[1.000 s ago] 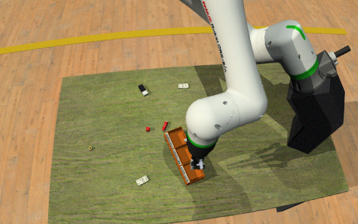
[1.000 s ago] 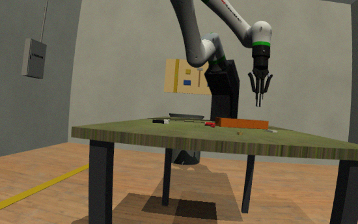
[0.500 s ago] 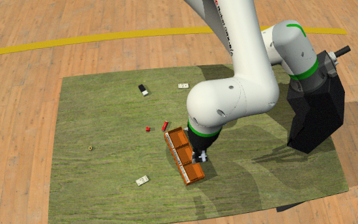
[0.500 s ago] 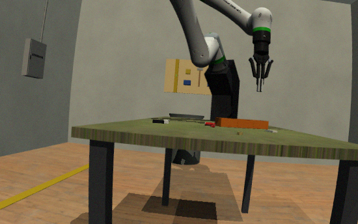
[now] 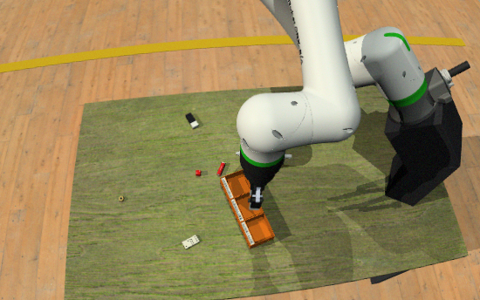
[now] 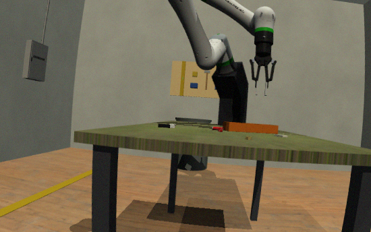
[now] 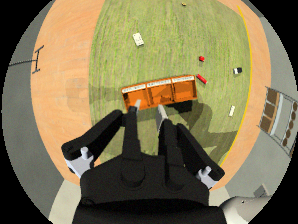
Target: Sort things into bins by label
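Observation:
An orange bin (image 5: 247,208) with three compartments and labels along one wall lies on the green table; it also shows in the wrist view (image 7: 160,91). My gripper (image 6: 261,91) hangs high above the bin, fingers pointing down, partly open with nothing between them. In the overhead view it (image 5: 256,198) covers the bin's middle compartment. A red cylinder (image 5: 221,168) lies just beyond the bin's far end. A small red block (image 5: 198,173) sits to its left. A black and white piece (image 5: 192,120), a brass ring (image 5: 120,199) and a white tile (image 5: 190,242) lie apart on the table.
Another white tile (image 7: 232,111) shows in the wrist view, hidden by the arm in the overhead view. The black robot base (image 5: 423,148) stands at the table's right side. The table's left edge (image 5: 74,196) is near the ring.

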Action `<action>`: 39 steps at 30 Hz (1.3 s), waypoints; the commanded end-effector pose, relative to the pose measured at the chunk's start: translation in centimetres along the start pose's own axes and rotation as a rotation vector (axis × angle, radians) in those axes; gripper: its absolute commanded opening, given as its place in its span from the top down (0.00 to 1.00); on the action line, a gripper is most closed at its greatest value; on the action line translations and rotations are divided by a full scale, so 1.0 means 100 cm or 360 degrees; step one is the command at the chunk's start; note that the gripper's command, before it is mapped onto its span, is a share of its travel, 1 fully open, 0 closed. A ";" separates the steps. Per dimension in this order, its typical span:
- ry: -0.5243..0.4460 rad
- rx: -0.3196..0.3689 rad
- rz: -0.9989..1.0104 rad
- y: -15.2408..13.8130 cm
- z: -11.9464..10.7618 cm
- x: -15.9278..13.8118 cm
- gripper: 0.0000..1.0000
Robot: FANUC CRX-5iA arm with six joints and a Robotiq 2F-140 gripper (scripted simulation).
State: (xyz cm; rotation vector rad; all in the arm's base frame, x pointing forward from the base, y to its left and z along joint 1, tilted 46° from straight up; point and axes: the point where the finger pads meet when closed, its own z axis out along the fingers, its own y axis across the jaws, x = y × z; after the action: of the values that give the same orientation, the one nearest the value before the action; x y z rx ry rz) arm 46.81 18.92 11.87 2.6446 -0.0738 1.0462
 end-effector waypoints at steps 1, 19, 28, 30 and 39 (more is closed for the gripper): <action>0.0004 0.0006 0.0250 0.037 0.011 0.024 0.69; 0.0001 -0.0008 0.1000 0.146 0.040 0.092 0.69; 0.0005 0.0000 0.1362 0.196 0.054 0.123 0.69; 0.0005 0.0004 0.1444 0.209 0.058 0.132 0.69; 0.0004 0.0014 0.1558 0.258 0.071 0.162 0.69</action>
State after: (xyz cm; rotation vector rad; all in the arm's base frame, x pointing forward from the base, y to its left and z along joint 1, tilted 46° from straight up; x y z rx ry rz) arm 57.61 -4.36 23.60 2.5739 -1.4512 1.2800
